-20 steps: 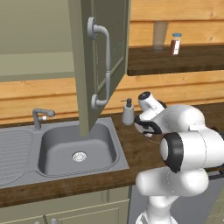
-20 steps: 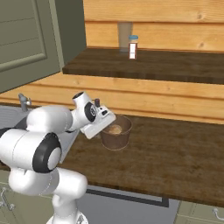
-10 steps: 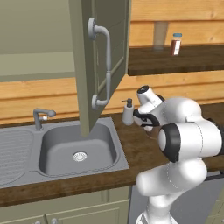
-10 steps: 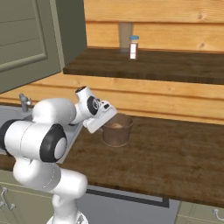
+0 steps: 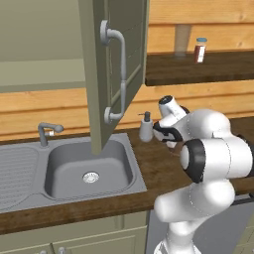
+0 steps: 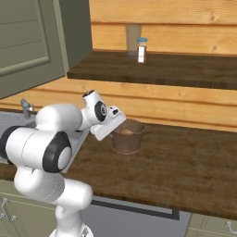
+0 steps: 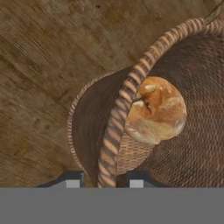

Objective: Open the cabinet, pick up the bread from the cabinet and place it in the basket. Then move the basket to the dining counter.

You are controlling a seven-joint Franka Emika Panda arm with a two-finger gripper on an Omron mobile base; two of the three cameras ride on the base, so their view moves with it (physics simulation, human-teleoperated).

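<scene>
My gripper [image 7: 101,180] straddles the near rim of the basket [image 7: 144,118], 1 fingertip outside the wall and 1 inside, with the paler braided rim running between them; whether the pads already press on the weave I cannot tell, since only the very tips show at the bottom of the hand view. The bread [image 7: 157,113] lies inside the basket, against its wall just past the rim, golden-brown with a pale crust. From the right base view the basket [image 6: 127,137] stands on the dark wood table [image 6: 185,171], with my hand tilted down against its left side and the bread [image 6: 126,132] only a faint tan lump through the see-through wall. In the left base view my own arm hides the basket. Left of it there stands a grey soap dispenser [image 5: 146,127] beside the grey sink [image 5: 88,168] and its tap [image 5: 47,132]. Above, the cabinet [image 5: 115,69] door hangs open, edge-on, its curved bar handle [image 5: 119,74] facing me. On the far wooden shelf [image 6: 176,69] stands 1 small shaker [image 6: 141,50]; any label on it is too small to read.
</scene>
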